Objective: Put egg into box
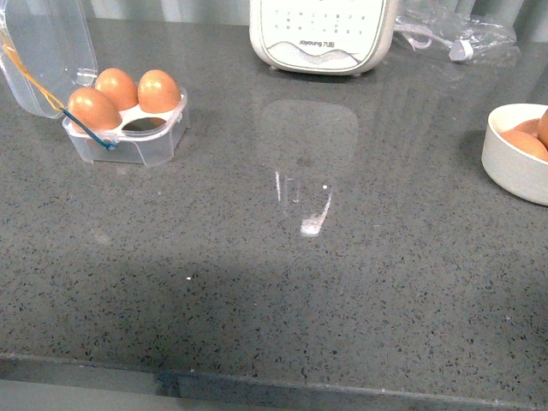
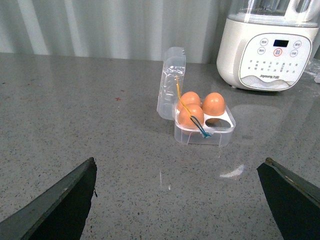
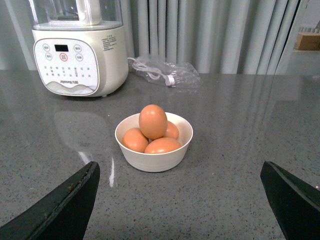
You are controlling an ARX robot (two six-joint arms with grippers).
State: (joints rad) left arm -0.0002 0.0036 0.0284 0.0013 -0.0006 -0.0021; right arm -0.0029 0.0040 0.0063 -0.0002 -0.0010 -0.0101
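Observation:
The box (image 1: 128, 141) is a clear carton at the far left of the counter, lid (image 1: 43, 51) swung open behind it. Three brown eggs fill its cells and the near-right cell (image 1: 144, 125) is empty. The left wrist view shows the box (image 2: 205, 131) some way ahead of my open left gripper (image 2: 179, 160). My open right gripper (image 3: 180, 163) faces a white bowl (image 3: 155, 159) holding several brown eggs. One egg (image 3: 153, 121) rests on top of the others. The bowl (image 1: 512, 163) sits at the right edge of the front view, where neither arm shows.
A white Joyoung blender (image 1: 324, 34) stands at the back centre of the grey stone counter. A clear plastic bag with a cable (image 1: 454, 38) lies to its right. The counter's front edge (image 1: 274, 381) runs along the bottom. Curtains hang behind.

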